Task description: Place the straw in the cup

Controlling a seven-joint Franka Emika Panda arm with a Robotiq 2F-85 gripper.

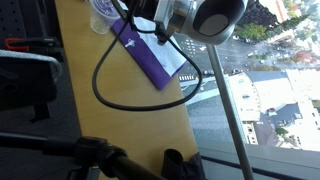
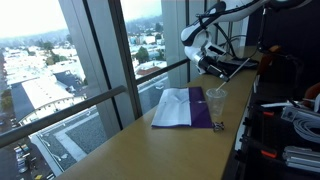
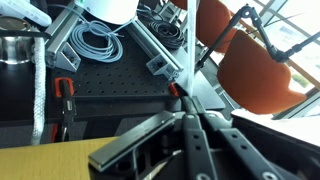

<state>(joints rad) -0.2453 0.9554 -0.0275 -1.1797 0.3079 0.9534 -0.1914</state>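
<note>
One cup (image 2: 216,100), one straw (image 3: 191,52), one folder (image 2: 180,108).

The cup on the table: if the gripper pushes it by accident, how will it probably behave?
The cup looks like thin clear plastic with no contents showing, so it is probably very light and would slide or tip at a small push. It stands upright on the smooth wooden table, which likely gives little grip. Its thin wall may dent if squeezed.
</note>
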